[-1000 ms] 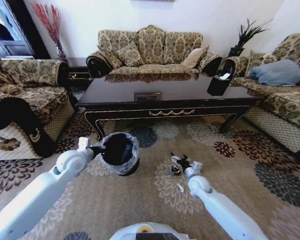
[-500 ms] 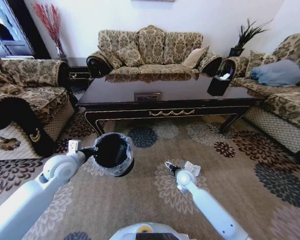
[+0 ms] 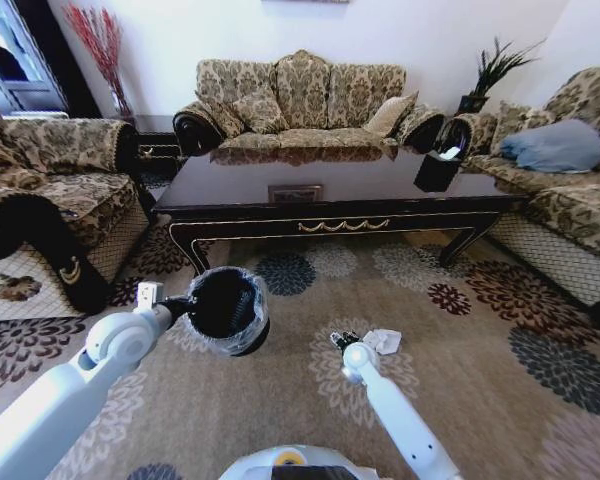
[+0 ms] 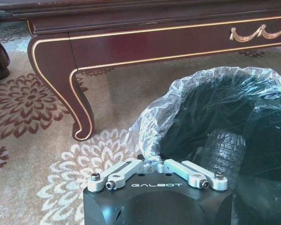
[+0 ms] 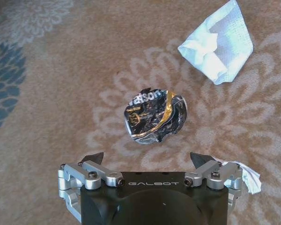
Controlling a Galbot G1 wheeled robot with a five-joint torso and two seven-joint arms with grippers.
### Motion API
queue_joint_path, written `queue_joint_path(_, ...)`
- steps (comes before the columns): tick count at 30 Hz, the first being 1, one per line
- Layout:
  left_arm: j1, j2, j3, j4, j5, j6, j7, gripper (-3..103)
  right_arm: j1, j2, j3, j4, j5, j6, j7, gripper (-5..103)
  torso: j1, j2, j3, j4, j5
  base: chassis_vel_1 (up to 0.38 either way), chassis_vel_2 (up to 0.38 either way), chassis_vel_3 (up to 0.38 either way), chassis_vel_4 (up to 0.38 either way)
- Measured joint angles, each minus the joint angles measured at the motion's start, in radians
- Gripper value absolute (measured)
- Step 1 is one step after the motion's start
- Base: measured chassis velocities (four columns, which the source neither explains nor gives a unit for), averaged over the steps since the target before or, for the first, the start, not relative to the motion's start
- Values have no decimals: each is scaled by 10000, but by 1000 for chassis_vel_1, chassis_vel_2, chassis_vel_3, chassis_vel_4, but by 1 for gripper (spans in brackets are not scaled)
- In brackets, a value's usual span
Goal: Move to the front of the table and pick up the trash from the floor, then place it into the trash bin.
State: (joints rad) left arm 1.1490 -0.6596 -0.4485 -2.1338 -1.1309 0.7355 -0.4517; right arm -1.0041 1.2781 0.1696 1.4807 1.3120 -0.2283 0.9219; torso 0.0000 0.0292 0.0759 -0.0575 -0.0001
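My left gripper (image 3: 185, 302) is shut on the rim of the black trash bin (image 3: 228, 308), which is lined with a clear bag (image 4: 154, 124) and tilts its mouth toward me. It sits in front of the dark table (image 3: 330, 180). My right gripper (image 5: 147, 158) hangs open above the carpet floor (image 3: 460, 400), its fingertips still short of a crumpled black and gold wrapper (image 5: 154, 115) without touching it. A crumpled white paper (image 5: 220, 44) lies just beyond the wrapper and also shows beside the right gripper (image 3: 342, 343) as a white paper (image 3: 383, 341). A small white scrap (image 5: 249, 176) lies by the right finger.
The table's curved leg (image 4: 82, 117) stands close to the bin. Sofas ring the carpet on the left (image 3: 40, 190), at the back (image 3: 300, 100) and on the right (image 3: 570, 170). A black tissue box (image 3: 438, 168) stands on the table.
My right arm has drawn back toward me and to the left, uncovering the white paper. The left arm has shifted the bin slightly to the left and then held still.
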Motion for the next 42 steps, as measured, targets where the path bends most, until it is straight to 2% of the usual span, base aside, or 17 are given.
queue_joint_path(11,120,124,-112,-160,-91,0,-50,2,595,253,233,-1184,-346,41,-518,100,0,0,0,2,1,0,0,0,0)
queue_joint_path(12,141,163,-156,-184,-132,0,-85,2,697,280,287,-1404,-365,41,-590,103,0,0,0,2,2,0,0,0,0)
queue_joint_path(24,216,368,-292,-326,-353,-1,-186,2,1138,237,340,-2630,-602,81,-1247,96,0,0,0,0,1,0,0,0,0)
queue_joint_path(27,220,368,-280,-345,-362,-1,-212,2,1251,225,336,-2979,-658,122,-1484,88,0,0,1,0,1,0,0,0,0)
queue_joint_path(33,267,364,-274,-360,-365,-1,-236,2,1371,279,341,-3393,-828,145,-1793,84,0,0,0,0,1,0,0,0,0)
queue_joint_path(35,304,358,-276,-379,-366,-1,-235,2,1431,328,365,-3551,-946,171,-1887,70,0,0,-1,1,-1,0,0,0,0)
queue_joint_path(36,316,356,-278,-383,-366,-1,-236,2,1437,340,366,-3583,-1000,177,-1931,70,0,0,-1,0,-2,0,0,0,0)
queue_joint_path(37,333,353,-282,-385,-365,-1,-236,2,1439,347,361,-3593,-1045,181,-1967,59,0,0,-1,1,-2,0,0,0,0)
queue_joint_path(39,343,350,-284,-386,-362,-1,-236,2,1438,349,353,-3583,-1078,183,-1991,59,0,1,-1,1,-1,0,0,0,0)
queue_joint_path(41,353,344,-286,-386,-353,-1,-238,2,1405,348,338,-3509,-1126,186,-2033,47,0,0,-1,-2,-2,0,0,0,0)
queue_joint_path(42,353,344,-286,-386,-353,-1,-238,2,1405,348,338,-3509,-1126,186,-2033,47,0,0,-1,-2,-2,0,0,0,0)
